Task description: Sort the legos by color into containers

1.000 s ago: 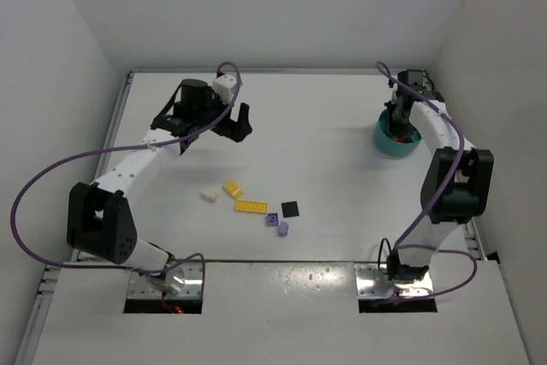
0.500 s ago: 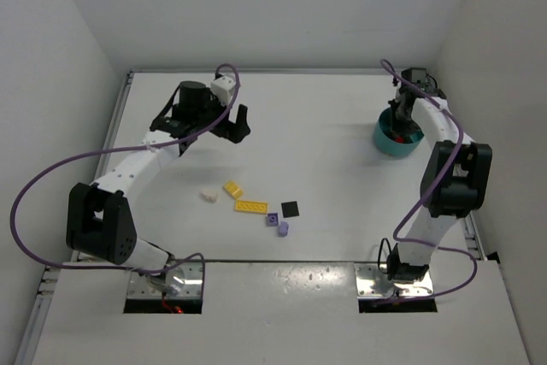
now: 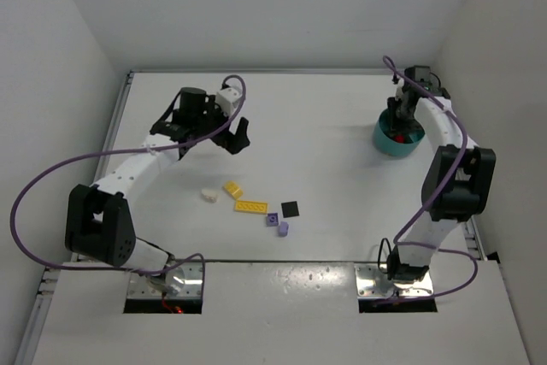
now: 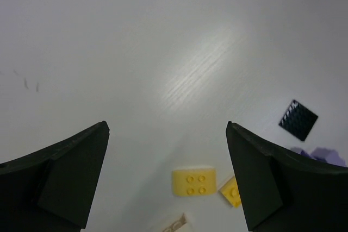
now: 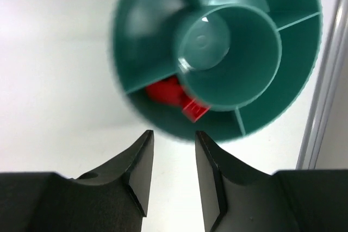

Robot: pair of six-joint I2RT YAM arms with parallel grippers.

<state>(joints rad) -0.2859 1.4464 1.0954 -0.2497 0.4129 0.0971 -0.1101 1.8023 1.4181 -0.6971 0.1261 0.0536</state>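
Note:
The teal bowl (image 3: 382,141) stands at the far right, and its dividers show in the right wrist view (image 5: 147,69). Red legos (image 5: 174,93) lie in one compartment. Just above the bowl hangs my right gripper (image 3: 400,124) (image 5: 174,133), jaws a little apart and open with nothing between them. My left gripper (image 3: 212,141) (image 4: 167,126) hovers wide open and empty beyond the loose legos. On the table lie a yellow brick (image 4: 194,181) (image 3: 232,189), a yellow plate (image 3: 250,207), a cream piece (image 3: 208,195), a black plate (image 4: 298,119) (image 3: 291,208) and two lavender bricks (image 3: 272,220).
White walls close the table in at the back and on both sides. A metal rail (image 5: 321,107) runs just right of the bowl. Purple cables loop from both arms.
My right gripper's jaws have parted above the bowl. My left gripper has swung slightly nearer, toward the loose legos. The legos on the table have not moved.

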